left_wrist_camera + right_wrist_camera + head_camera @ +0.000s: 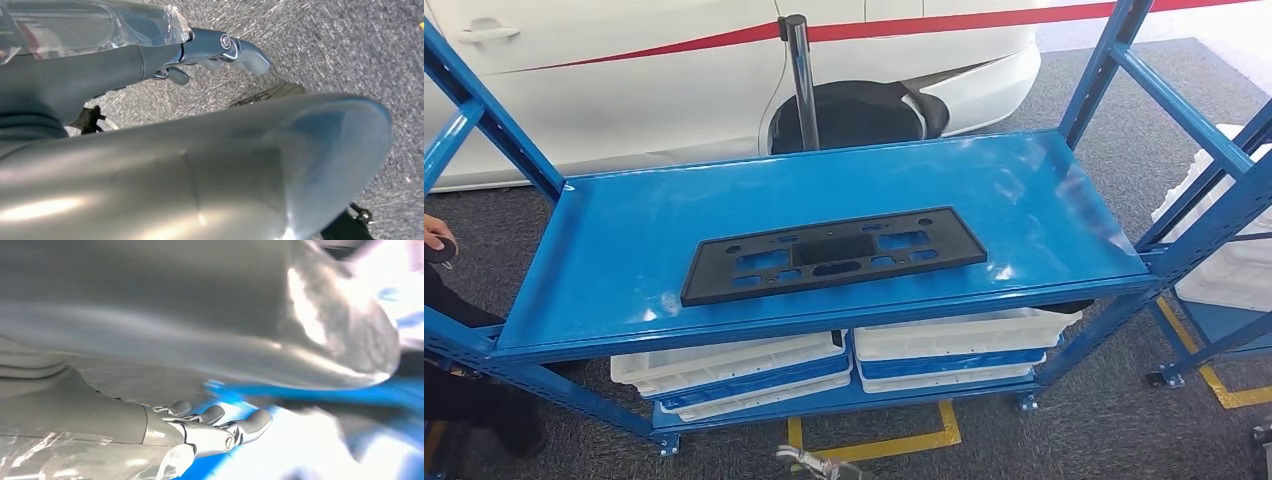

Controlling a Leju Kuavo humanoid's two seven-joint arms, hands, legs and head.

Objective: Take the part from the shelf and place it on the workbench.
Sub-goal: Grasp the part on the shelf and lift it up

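A flat black rectangular plastic part with cut-out slots is lying on the top board of a blue metal shelf rack, near that board's front edge and slightly askew. It is not being touched by either hand.

The left hand is seen in the left wrist view, its fingers stretched out loosely over grey speckled carpet; nothing is being held in it. The black part cannot be placed relative to this hand from that view.

The right hand is seen in the right wrist view, its fingers slightly curled and apart, with nothing between them. Blurred blue and white shapes lie just beyond its fingertips; whether these belong to the rack cannot be told.

On the rack's lower board, white plastic trays are stacked in two piles. Behind the rack a white car body with a red stripe is standing, and a dark upright post is rising before it. A person's hand is showing at the rack's far left side.
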